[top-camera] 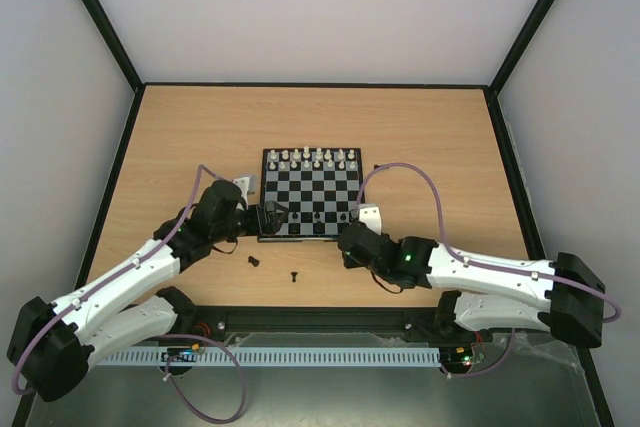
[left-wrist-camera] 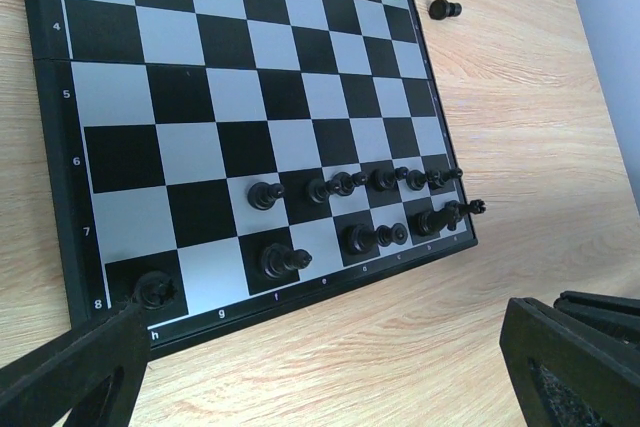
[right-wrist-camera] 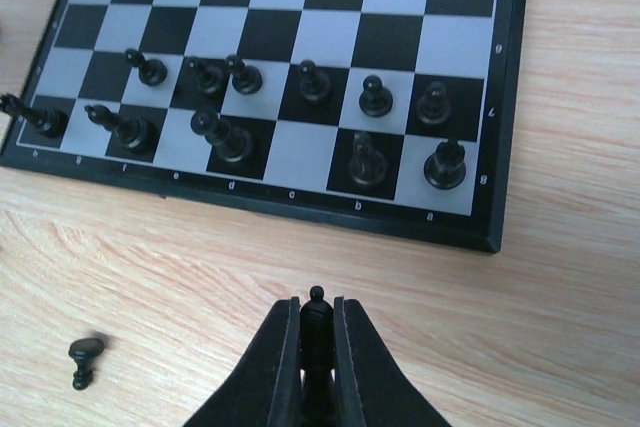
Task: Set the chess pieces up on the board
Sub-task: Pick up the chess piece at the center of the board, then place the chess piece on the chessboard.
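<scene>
The board [top-camera: 312,209] lies mid-table, with white pieces [top-camera: 318,158] along its far rows and black pieces [top-camera: 318,217] on its near rows. In the left wrist view the board [left-wrist-camera: 250,107] shows several black pieces [left-wrist-camera: 361,238] on rows 7 and 8. My left gripper [left-wrist-camera: 320,377] is open and empty over the board's near left corner; it also shows in the top view [top-camera: 272,217]. My right gripper [right-wrist-camera: 317,312] is shut on a small black piece [right-wrist-camera: 317,297], held above the table just short of the board's [right-wrist-camera: 300,7] near edge; it also shows in the top view [top-camera: 348,239].
Two loose black pieces [top-camera: 253,261] [top-camera: 295,276] lie on the wood between the arms; one shows in the right wrist view [right-wrist-camera: 84,357]. Another black piece [left-wrist-camera: 445,9] lies off the board beside the white rows. A black frame [top-camera: 120,177] borders the wooden table.
</scene>
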